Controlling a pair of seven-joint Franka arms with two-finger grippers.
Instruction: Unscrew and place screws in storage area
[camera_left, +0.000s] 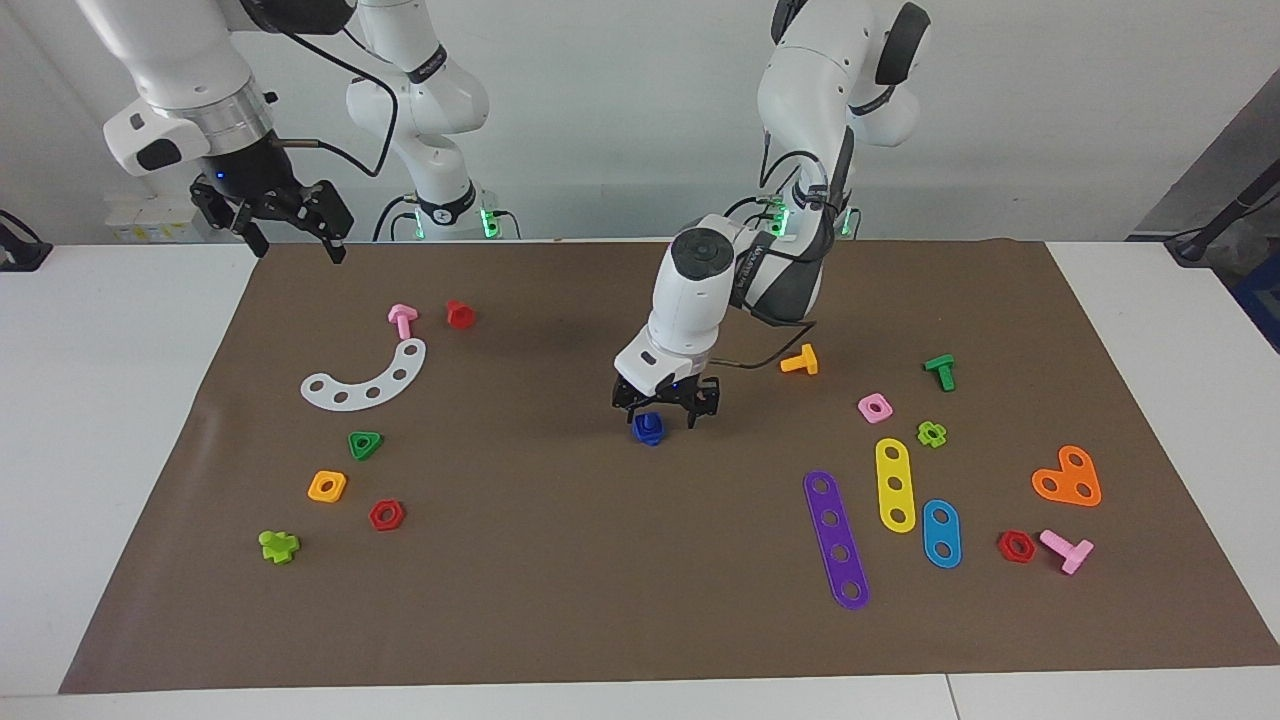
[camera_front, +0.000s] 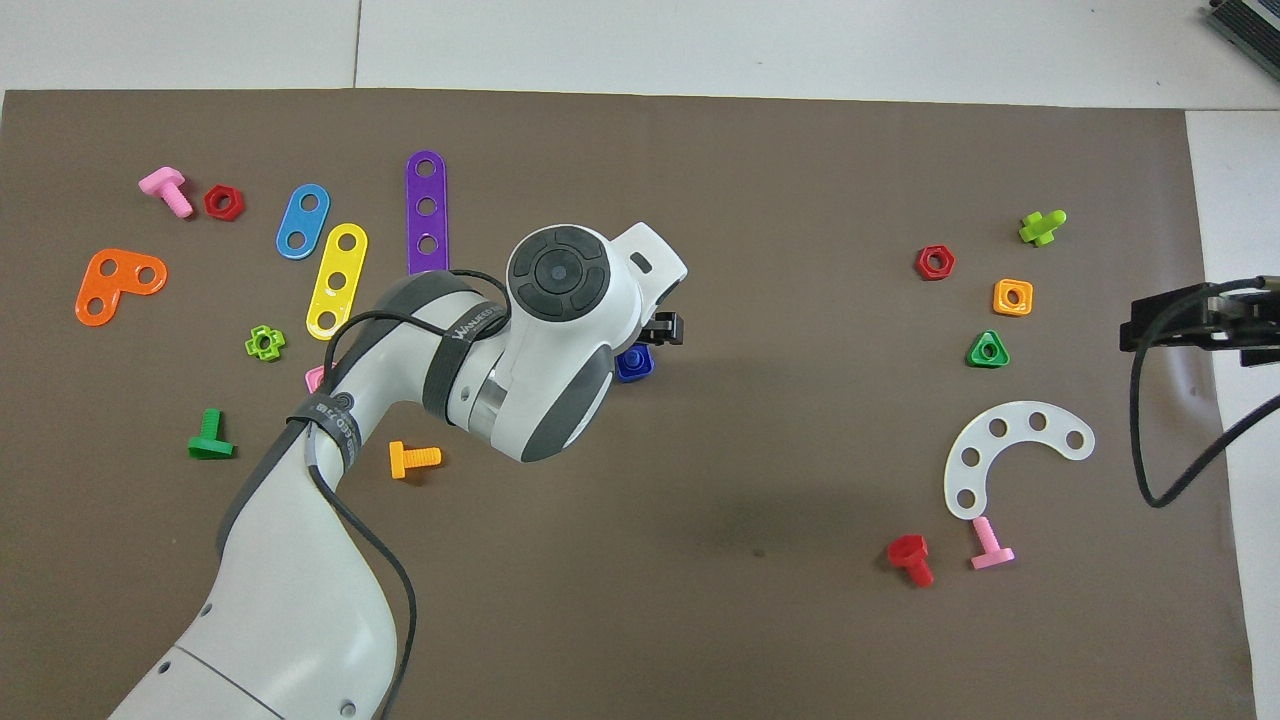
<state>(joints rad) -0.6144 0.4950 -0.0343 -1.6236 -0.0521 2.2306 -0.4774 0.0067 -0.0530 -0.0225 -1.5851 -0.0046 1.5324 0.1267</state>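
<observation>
My left gripper (camera_left: 664, 408) hangs directly above the blue bolt (camera_left: 649, 428), jaws spread and empty around it. It stands stem-up on the surface. My right gripper (camera_left: 290, 228) waits well apart, jaws open.

White table (camera_left: 120, 400), brown mat (camera_left: 560, 600) across it, plain pale wall (camera_left: 600, 120), perhaps shelving at one corner

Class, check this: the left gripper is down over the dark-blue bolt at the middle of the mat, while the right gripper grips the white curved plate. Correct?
Partly. The facing view shows the right gripper raised above the mat's edge, holding nothing; the white curved plate lies untouched. The left gripper is over the dark-blue bolt.
</observation>
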